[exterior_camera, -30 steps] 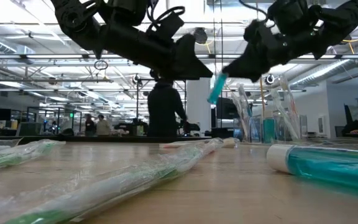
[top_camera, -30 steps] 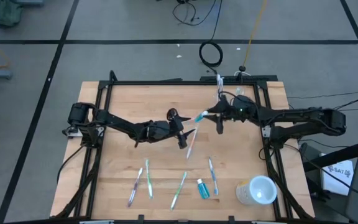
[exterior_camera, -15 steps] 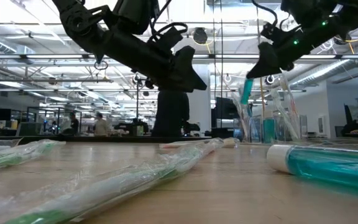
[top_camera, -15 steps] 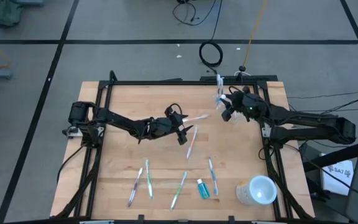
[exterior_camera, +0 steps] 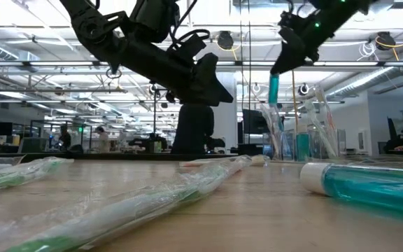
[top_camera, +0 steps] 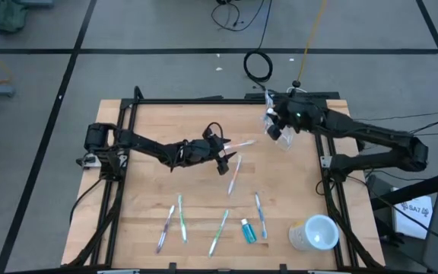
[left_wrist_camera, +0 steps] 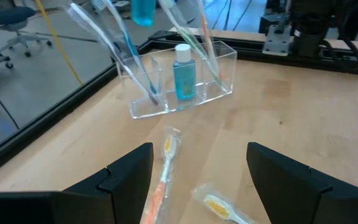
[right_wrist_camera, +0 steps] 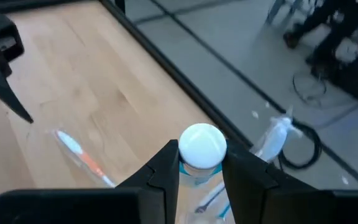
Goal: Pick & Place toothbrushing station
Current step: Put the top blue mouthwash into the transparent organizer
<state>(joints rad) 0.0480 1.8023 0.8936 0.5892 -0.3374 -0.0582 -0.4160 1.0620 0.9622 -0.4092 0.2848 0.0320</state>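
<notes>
The right gripper hangs above the clear holder at the far right of the desk, clamped on a small blue white-capped tube that points straight down; the holder already carries toothbrushes and another blue tube. The left gripper hovers mid-desk with fingers spread wide and empty; wrapped toothbrushes lie along the near edge beside a whitish cup.
</notes>
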